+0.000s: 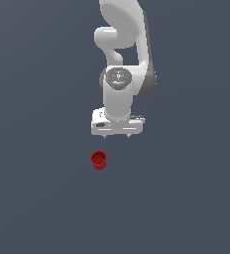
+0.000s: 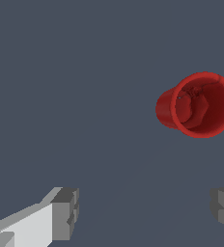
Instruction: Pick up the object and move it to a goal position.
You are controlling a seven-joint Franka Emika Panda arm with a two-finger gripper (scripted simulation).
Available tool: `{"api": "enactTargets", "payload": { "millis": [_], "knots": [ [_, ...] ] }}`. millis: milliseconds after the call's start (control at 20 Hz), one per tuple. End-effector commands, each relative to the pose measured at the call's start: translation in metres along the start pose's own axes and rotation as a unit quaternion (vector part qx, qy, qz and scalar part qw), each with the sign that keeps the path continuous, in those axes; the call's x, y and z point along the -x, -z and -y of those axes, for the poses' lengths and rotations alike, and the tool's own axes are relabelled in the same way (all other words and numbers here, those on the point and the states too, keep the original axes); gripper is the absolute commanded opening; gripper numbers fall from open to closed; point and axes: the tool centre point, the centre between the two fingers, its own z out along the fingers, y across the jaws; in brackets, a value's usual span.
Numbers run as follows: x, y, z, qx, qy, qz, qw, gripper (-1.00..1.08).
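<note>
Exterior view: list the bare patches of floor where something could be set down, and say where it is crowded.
Nearly all of the flat dark grey floor is bare: wide patches on both sides of the small red ribbed cup and below it in the picture. The only crowded spot is around the cup and the open white gripper hanging just above it in the picture, offset toward the exterior view's right.

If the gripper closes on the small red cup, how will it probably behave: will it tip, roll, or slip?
The red cup is hollow and small, so probably light and easily nudged aside. Its round wall could roll if it tips. Its sides look ribbed, which may help the open gripper hold it.
</note>
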Motion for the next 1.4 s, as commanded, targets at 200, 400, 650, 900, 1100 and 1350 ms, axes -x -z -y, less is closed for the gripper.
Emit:
{"api": "enactTargets", "payload": {
  "millis": [200, 400, 650, 900, 1100, 1350],
  "knots": [
    [0.000, 0.003, 0.003, 0.004, 0.006, -0.002, 1.0000, 1.00],
    [0.002, 0.010, 0.008, 0.012, 0.019, -0.006, 0.9997, 1.00],
    [0.001, 0.009, 0.007, 0.012, 0.017, -0.006, 0.9998, 1.00],
    [-0.009, 0.003, -0.003, 0.009, -0.011, -0.009, 0.9999, 1.00],
    [-0.022, -0.006, -0.019, 0.004, -0.053, -0.014, 0.9985, 1.00],
    [-0.044, -0.024, -0.049, -0.003, -0.125, -0.021, 0.9920, 1.00]
  ]
}}
